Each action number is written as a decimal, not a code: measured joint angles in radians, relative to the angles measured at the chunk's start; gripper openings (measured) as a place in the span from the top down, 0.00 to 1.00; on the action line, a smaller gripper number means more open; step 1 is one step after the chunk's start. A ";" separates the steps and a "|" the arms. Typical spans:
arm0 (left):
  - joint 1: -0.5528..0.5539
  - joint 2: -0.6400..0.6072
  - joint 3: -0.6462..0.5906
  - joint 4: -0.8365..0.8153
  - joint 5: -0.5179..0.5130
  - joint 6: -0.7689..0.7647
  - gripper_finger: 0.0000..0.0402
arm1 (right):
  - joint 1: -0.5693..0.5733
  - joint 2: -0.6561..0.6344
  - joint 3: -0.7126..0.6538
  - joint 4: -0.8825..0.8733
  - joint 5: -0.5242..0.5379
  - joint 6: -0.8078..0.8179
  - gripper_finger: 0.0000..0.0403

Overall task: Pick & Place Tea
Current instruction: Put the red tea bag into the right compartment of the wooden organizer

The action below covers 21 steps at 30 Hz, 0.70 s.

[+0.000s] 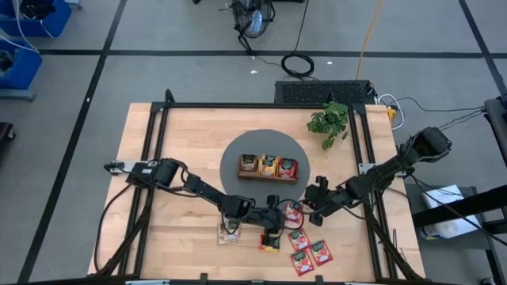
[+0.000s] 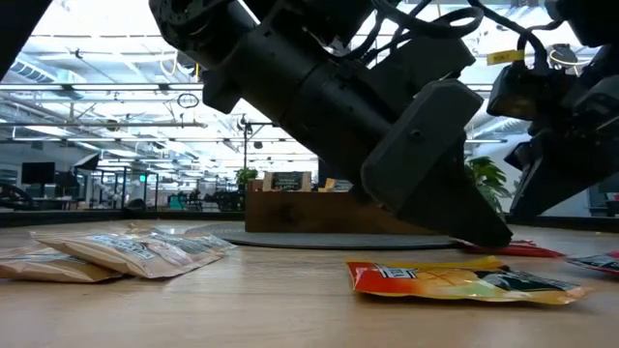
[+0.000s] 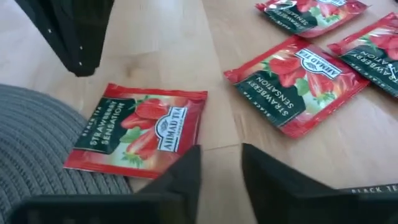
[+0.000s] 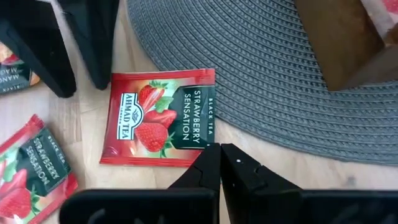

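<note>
Fingers point(image 3: 188, 171) beside red sachet point(image 3: 140, 127) — placemat point(image 3: 31, 137) adjacent

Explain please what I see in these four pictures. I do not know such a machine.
Two robot arms work at a wooden table. One picture looks down from above, one looks level across the table, and two come from cameras on the wrists. A tray of tea sachets stands on a grey mat. More sachets lie loose: red ones, an orange one, cream ones. The left gripper is part open above a red sachet at the mat's edge. The right gripper is shut beside it. Neither holds anything.
</note>
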 joint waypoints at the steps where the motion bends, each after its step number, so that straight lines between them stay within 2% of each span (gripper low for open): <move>1: 0.000 0.000 0.000 0.001 0.000 0.005 0.76 | 0.000 0.000 0.000 0.000 0.001 -0.006 1.00; 4: 0.000 0.000 0.000 0.019 -0.005 0.031 0.92 | 0.000 0.000 0.000 -0.011 0.001 -0.005 1.00; 6: -0.003 0.000 0.000 0.037 -0.008 0.039 0.98 | 0.000 0.000 0.000 -0.015 0.001 -0.002 1.00; 15: 0.035 0.002 0.000 -0.017 0.006 -0.037 0.99 | 0.000 0.000 0.000 -0.018 0.002 0.046 1.00; 21: 0.065 0.031 0.003 -0.021 0.056 -0.108 0.99 | -0.001 0.000 0.000 -0.019 0.002 0.044 0.97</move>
